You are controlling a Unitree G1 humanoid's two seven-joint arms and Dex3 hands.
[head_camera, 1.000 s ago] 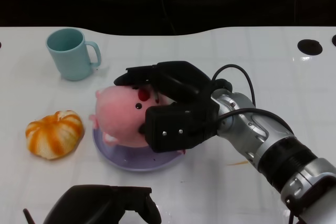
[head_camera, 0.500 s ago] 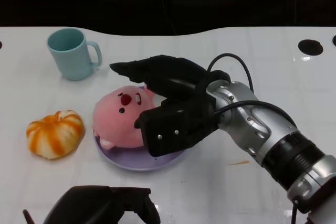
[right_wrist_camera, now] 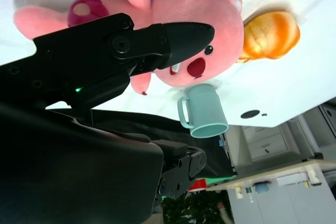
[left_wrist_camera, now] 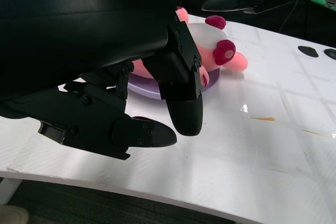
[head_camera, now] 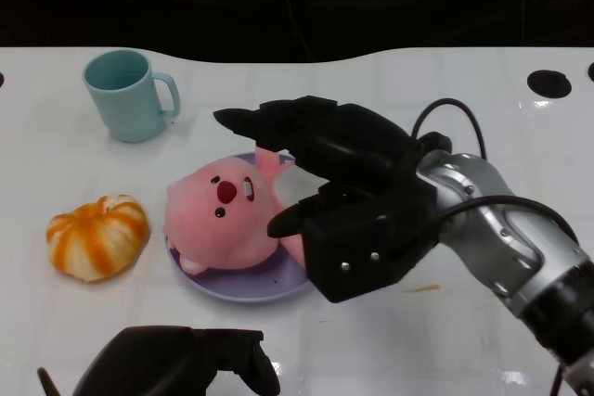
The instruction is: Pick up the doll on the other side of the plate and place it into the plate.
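The pink plush doll [head_camera: 227,215] lies on the lavender plate [head_camera: 239,288] in the head view, face turned toward me. My right hand [head_camera: 357,197] hovers just right of it with its fingers spread over the doll's rear, holding nothing. The right wrist view shows the doll [right_wrist_camera: 205,19] free beyond the black fingers [right_wrist_camera: 131,45]. My left hand [head_camera: 176,368] lies low at the table's near edge, empty, well short of the plate. In the left wrist view the doll [left_wrist_camera: 220,56] and plate [left_wrist_camera: 142,85] sit behind that hand's fingers [left_wrist_camera: 181,103].
A light blue mug [head_camera: 125,95] stands at the back left of the plate. An orange pumpkin toy [head_camera: 97,236] lies to the plate's left. Dark round holes [head_camera: 548,83] mark the white table's far right.
My right hand has let go of the doll and drawn back to the right with its fingers spread. The doll has settled onto the plate, its face now toward me.
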